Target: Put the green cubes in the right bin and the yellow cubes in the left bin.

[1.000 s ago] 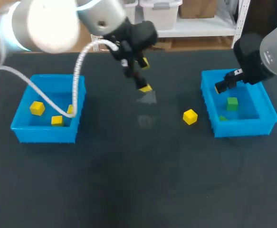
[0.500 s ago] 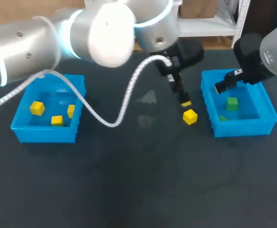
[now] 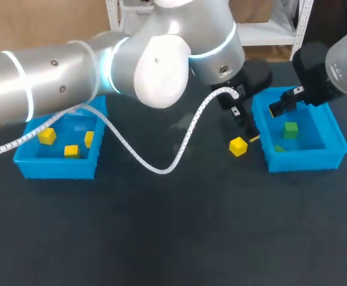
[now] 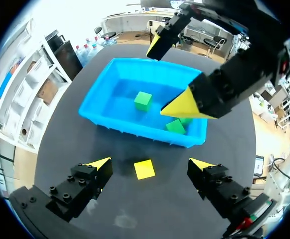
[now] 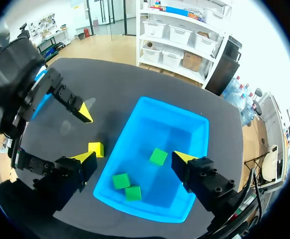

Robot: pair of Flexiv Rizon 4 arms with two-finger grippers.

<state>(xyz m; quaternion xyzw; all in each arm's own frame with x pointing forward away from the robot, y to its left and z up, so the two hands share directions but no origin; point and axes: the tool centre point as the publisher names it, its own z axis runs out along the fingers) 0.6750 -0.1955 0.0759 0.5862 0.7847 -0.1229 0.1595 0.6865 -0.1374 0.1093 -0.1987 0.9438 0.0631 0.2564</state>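
Across the dark table (image 3: 161, 238) your left arm (image 3: 102, 71) extends to the right bin (image 3: 334, 149), which holds three green cubes (image 5: 158, 156). The left bin (image 3: 54, 170) holds three yellow cubes (image 3: 71, 151). Your left gripper (image 4: 149, 164) hovers with fingers spread wide over the loose yellow cube (image 3: 238, 146), which lies on the table just beside the right bin. Your right gripper (image 5: 133, 157) hangs over that bin, also spread wide and holding nothing.

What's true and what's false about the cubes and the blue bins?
1. A loose yellow cube lies on the table beside the right bin. True.
2. The right bin holds yellow cubes. False: it holds green cubes.
3. The left gripper pinches the loose yellow cube. False: its fingers stand open above it.
4. The left bin holds three yellow cubes. True.
5. The right gripper holds a green cube. False: it is open and empty.
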